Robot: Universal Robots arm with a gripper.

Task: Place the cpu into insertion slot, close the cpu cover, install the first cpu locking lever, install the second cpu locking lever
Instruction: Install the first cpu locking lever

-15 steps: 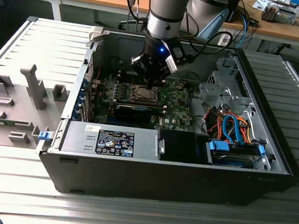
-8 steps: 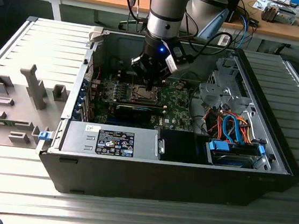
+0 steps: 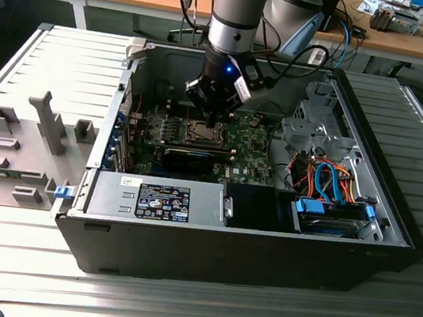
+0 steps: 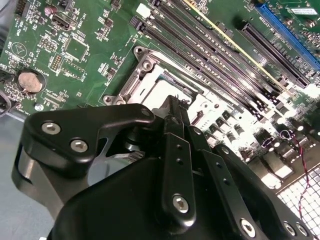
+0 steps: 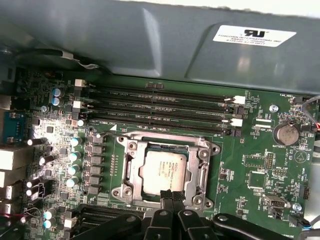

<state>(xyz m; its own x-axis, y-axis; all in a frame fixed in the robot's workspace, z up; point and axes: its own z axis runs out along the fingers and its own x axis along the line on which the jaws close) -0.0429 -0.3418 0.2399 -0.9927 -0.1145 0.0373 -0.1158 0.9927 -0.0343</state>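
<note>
End effector (image 5: 172,196) fingertips pinched together, nothing between them, tips down at the near edge of the insertion slot (image 5: 165,170). In the second wrist view the end effector (image 4: 176,107) shows the same: black fingers narrow, tips just over the socket rim.

Cpu (image 5: 162,169) lies flat inside the slot, silver top up, just beyond the fingertips, apparently touching or nearly touching its near edge; contact can't be confirmed. Cpu (image 4: 162,90) in the second wrist view is partly hidden behind the fingers.

Silvery frame (image 5: 131,170) with screws rings the socket; can't tell if the cpu cover is down over the chip or open.

Past the socket, farther from the end effector: four long memory slots (image 5: 160,107) running parallel, then the grey case wall (image 5: 150,45). Off to one side a coin battery (image 5: 287,133).

Exterior view: end effector (image 3: 210,120) lowered inside the open computer case (image 3: 389,209), directly over the socket (image 3: 203,132) on the green motherboard (image 3: 249,159). Case sits on a ribbed metal surface (image 3: 179,308).
</note>
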